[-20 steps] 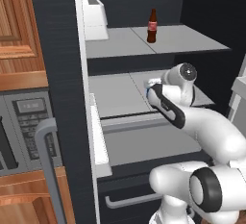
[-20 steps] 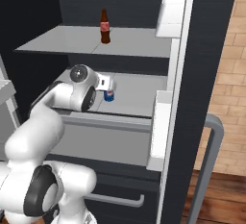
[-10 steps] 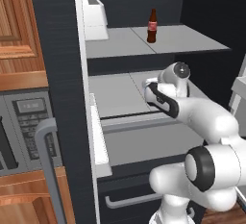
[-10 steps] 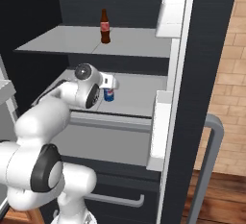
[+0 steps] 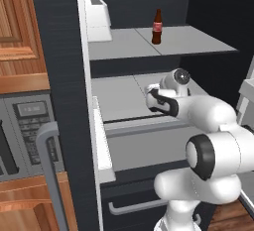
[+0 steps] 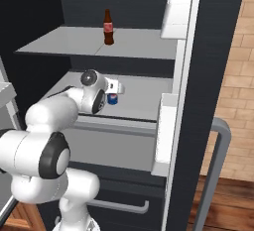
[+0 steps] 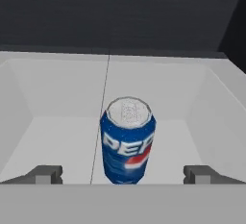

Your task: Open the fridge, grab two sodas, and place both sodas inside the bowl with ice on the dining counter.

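With the fridge (image 5: 59, 51) open, the blue can (image 7: 127, 140) stands upright on the middle shelf (image 6: 144, 96) ahead of the 2 spread fingers (image 7: 48, 174), untouched, while the brown bottle (image 5: 157, 27) stands on the shelf above.

Warm wood cabinet panels (image 5: 20, 31) rise above a grey built-in microwave (image 5: 25, 131) — its keypad just below the wood. Across the room from that microwave, a pale brick wall (image 6: 233, 91) meets a reddish wooden floor (image 6: 223, 210).
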